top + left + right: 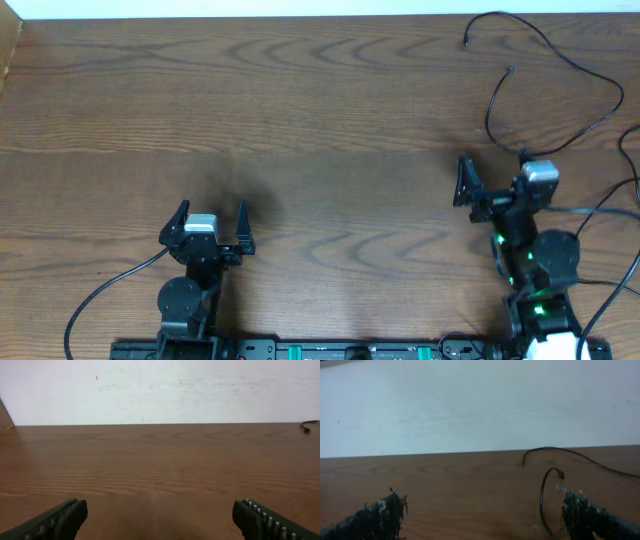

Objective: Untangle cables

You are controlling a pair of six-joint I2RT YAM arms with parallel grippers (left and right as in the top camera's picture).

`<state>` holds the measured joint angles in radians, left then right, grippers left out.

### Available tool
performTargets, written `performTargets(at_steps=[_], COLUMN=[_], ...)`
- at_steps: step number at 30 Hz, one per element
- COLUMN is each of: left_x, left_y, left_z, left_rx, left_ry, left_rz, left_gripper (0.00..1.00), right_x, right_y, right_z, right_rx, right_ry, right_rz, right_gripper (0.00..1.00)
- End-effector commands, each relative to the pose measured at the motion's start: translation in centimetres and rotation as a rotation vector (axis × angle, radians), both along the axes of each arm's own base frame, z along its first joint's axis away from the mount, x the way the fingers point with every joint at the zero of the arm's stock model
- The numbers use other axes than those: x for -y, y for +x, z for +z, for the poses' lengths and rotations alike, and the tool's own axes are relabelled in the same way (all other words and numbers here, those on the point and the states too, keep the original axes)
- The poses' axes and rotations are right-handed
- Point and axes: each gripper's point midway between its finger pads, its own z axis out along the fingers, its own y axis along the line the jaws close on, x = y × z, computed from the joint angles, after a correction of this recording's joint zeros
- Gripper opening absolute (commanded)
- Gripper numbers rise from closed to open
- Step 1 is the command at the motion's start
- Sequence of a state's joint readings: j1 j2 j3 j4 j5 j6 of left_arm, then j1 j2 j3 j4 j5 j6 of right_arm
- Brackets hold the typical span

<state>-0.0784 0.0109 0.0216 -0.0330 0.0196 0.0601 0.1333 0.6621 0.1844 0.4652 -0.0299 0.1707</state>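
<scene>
Both arms sit low in the overhead frame. The left gripper [212, 212] has its jaws wide with nothing between them. The right gripper [495, 175] is equally wide and empty.

The cables [545, 45] are thin black cords lying loose on the wood table [300, 120], upper right of frame. One plug tip [467, 41] points toward top centre, and one run bends just beside the right gripper. The cords possibly cross there, but the arm hides it.

Judgement: the step in hand is drawing the right arm back, and the right arm is nearer. If another pull is needed, pinch a straight run, not the plug, low against the wood, and draw it slowly away from the other cord. The left gripper is well apart and could then come across to pin the second cord.
</scene>
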Motion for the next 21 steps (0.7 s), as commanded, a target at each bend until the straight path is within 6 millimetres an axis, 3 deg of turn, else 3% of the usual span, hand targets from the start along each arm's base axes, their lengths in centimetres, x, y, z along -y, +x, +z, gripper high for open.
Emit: performTargets(at_steps=[1, 7, 21], left_x=[-0.6, -0.6, -0.6], left_y=[-0.1, -0.1, -0.1], left_z=[-1.7, -1.7, -1.7], left_rx=[-0.051, -0.051, -0.051], left_ry=[0.014, 0.014, 0.014], left_rz=[0.032, 0.032, 0.032], left_gripper=[0.98, 0.98, 0.98], right_x=[0.5, 0.9, 1.7], right_y=[-1.0, -2.6, -4.7], right_z=[-0.8, -2.9, -7.0], right_rx=[0.013, 0.032, -0.124], right_ry=[0.018, 0.021, -0.005], right_rz=[-0.018, -0.032, -0.064], right_gripper=[0.99, 0.99, 0.99])
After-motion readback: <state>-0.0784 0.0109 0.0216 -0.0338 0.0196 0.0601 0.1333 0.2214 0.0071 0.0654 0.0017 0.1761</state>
